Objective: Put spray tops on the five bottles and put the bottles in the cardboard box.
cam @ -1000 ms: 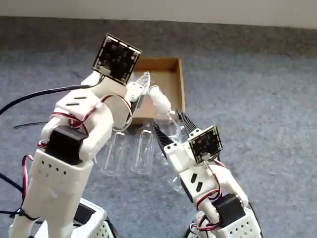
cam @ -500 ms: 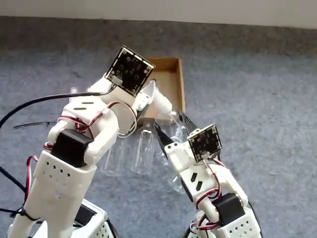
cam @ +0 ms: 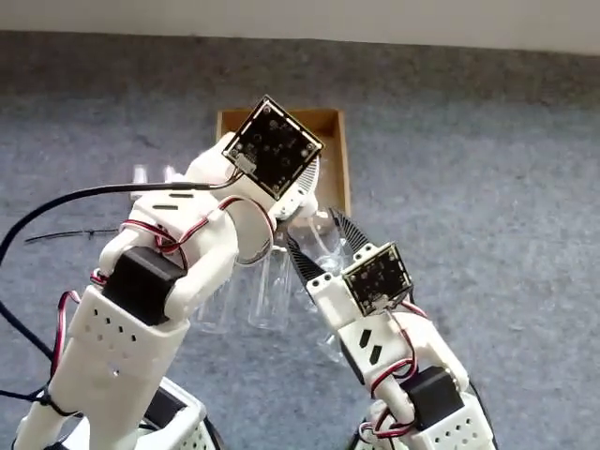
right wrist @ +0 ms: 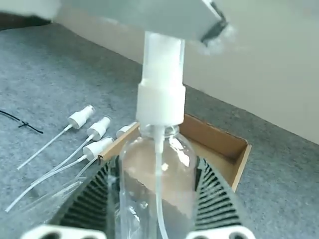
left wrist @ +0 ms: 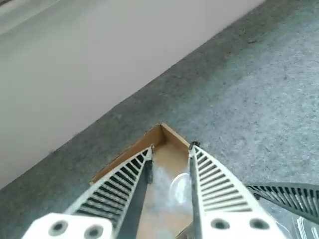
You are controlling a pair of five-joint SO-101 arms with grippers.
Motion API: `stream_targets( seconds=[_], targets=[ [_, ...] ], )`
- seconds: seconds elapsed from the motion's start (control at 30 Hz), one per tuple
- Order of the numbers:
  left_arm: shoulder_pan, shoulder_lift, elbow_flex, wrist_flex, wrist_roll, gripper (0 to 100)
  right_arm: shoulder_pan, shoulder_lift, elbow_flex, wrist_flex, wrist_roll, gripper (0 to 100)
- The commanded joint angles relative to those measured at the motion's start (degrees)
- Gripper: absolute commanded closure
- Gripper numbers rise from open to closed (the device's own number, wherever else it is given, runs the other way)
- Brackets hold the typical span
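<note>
One bottle [right wrist: 144, 172] stands upright in the right gripper [right wrist: 155, 167], whose two fingers are clamped on its clear body from either side, just in front of the cardboard box [cam: 333, 155]. A white spray top [right wrist: 160, 99] sits on the bottle's neck, its thin tube hanging down inside. The left gripper [left wrist: 170, 147] comes down from above and is closed on the head of that spray top, with the floor of the box seen beyond its fingers.

Since a second ago the left arm's wrist has swung to the right above the box. The box's far left corner, hidden before, now shows. The spray top has stayed in its grasp. The right gripper has barely shifted, and the bottle is where it was.

Other bottles [cam: 272, 286] lie side by side on the grey carpet [cam: 487, 187] between the two arms. Several loose spray tops [right wrist: 97, 129] lie on the carpet beside the box.
</note>
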Motion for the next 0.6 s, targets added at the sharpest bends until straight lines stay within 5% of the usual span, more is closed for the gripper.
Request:
stream_targets(
  seconds=[0.0,0.13,0.37,0.57],
  targets=[
    [0.9,-0.7,-1.0,-0.5,-0.4,88,-0.6,-0.7,-2.2,-1.1,0.9,99.4],
    [0.5,-1.3,-7.3,1.3,-0.4,88,0.1,-0.3,-2.4,-1.5,0.9,99.4],
    [0.3,-1.2,-26.0,18.5,-0.4,88,6.2,1.1,-2.9,-6.9,-1.2,99.4],
    [-9.1,-1.2,-26.5,31.4,-0.4,88,8.8,19.8,-14.6,-7.5,-5.9,99.4]
  ],
)
